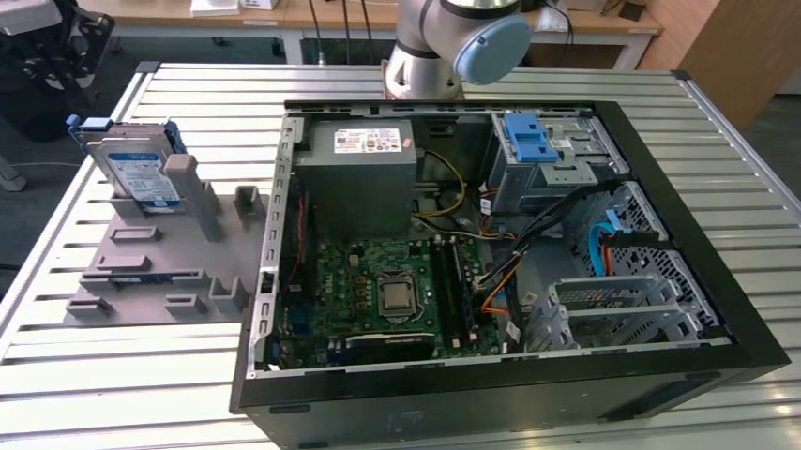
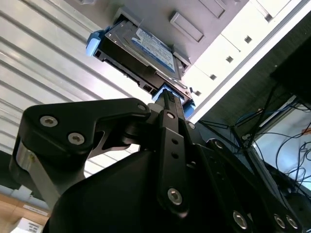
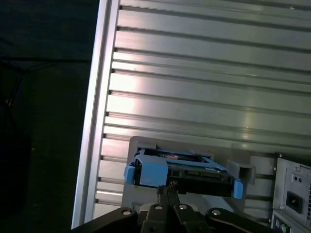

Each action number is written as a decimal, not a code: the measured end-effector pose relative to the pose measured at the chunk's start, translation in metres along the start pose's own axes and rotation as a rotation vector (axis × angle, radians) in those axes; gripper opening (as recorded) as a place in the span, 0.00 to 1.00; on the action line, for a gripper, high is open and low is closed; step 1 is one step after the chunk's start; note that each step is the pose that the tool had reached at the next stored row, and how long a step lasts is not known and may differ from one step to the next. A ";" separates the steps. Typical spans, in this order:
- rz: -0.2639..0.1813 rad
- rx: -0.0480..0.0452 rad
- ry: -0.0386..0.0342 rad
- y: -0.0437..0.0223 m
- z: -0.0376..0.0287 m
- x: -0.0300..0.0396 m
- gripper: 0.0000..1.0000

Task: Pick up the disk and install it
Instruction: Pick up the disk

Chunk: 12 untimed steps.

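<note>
In the upper left of the exterior view, the disk (image 1: 135,173) is standing on edge in a grey holder (image 1: 157,272), its blue-and-white label facing the camera and its blue rails showing along the edges. The holder is lying on the slatted metal surface (image 1: 126,375), just beside an open black computer case (image 1: 501,398) that is taking up the middle and right of the frame. Inside the case a green circuit board (image 1: 388,291) is lying flat, a grey metal box (image 1: 363,173) with a white sticker is sitting above it in the frame, and a blue latch (image 1: 532,141) is sitting at the upper right. The arm (image 1: 451,42) is rising out of the top of the frame. In the second wrist view, the gripper (image 2: 167,97) is pointing at the disk (image 2: 146,48), its tips sitting right at the disk's near blue rail, though contact is impossible to judge. In the first wrist view, the gripper (image 3: 166,188) is showing its jaws drawn together with nothing between them, close against the edge of the disk (image 3: 184,172), which is sitting in the holder (image 3: 127,194) on the surface (image 3: 204,87), with the grey metal box (image 3: 294,194) near it.
</note>
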<state>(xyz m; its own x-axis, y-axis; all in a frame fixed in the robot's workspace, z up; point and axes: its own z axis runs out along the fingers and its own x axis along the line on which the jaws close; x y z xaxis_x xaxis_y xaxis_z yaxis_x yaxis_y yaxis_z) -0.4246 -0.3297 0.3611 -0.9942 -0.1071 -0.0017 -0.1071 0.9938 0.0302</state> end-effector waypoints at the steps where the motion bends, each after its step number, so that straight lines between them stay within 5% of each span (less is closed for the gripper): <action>1: -0.010 0.0000 0.0004 0.0000 0.0000 0.0000 0.11; 12: -0.118 -0.0002 0.0036 0.0000 0.0000 0.0000 0.11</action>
<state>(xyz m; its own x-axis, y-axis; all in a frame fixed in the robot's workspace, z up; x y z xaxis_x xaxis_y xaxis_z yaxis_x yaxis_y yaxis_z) -0.4246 -0.3297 0.3611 -0.9747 -0.2235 -0.0016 -0.2235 0.9742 0.0302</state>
